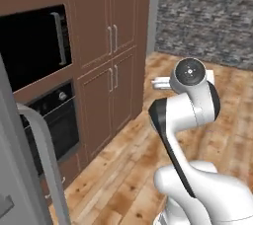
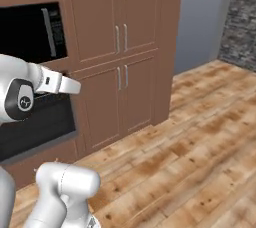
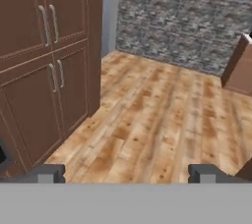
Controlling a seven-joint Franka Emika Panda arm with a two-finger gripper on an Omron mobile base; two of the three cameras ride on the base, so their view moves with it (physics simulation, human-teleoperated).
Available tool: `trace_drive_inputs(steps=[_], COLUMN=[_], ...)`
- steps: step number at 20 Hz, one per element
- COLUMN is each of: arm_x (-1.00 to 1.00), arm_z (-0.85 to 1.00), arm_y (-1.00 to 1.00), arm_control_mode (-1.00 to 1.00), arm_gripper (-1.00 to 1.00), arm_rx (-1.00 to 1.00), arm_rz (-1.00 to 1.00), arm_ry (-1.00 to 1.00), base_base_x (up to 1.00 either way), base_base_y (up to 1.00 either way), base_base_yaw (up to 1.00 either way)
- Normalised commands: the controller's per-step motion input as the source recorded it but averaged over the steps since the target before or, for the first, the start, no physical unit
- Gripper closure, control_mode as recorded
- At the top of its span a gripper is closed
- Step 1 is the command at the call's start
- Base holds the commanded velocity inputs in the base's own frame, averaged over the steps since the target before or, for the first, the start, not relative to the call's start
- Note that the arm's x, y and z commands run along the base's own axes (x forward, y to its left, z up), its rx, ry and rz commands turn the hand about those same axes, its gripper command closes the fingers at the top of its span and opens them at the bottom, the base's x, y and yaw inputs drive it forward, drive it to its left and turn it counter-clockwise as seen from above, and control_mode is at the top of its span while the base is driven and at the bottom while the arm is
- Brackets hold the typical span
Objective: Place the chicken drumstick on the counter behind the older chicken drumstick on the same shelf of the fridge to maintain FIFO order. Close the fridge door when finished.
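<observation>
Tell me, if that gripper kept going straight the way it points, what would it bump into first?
Probably the wooden floor. The gripper is open with nothing between its fingers, aimed down across bare planks; the stone wall lies beyond, though depth is hard to judge.

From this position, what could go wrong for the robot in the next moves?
1. The fridge door with its silver handle stands very close at the left edge of the left base view; if the base turns or drives that way, the arm could strike it.
2. The gripper is open and holds nothing, facing the wooden floor and brown cabinets, so the pickup may need a wide swing near the oven.
</observation>
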Motion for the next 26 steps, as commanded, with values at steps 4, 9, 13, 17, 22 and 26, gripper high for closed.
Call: trace_drive_inputs(steps=[4,9,13,17,22,26], arm_x=[0.00,0.00,0.00,0.00,0.00,0.00], arm_z=[0.00,0.00,0.00,0.00,0.00,0.00], arm_y=[0.00,0.00,0.00,0.00,0.00,0.00], arm_control_mode=[1.00,1.00,1.00,1.00,1.00,1.00], arm_gripper=[-1.00,-1.00,-1.00,-1.00,-1.00,-1.00], arm_rx=[0.00,0.00,0.00,0.00,0.00,0.00], arm_rz=[0.00,0.00,0.00,0.00,0.00,0.00], arm_ry=[0.00,0.00,0.00,0.00,0.00,0.00], base_base_x=[0.34,0.49,0.48,0.40,0.47,0.71], base_base_y=[0.23,-0.08,-0.58,-0.60,-0.09,-0.25], base_base_yaw=[0.81,0.81,0.71,0.67,0.75,0.68])
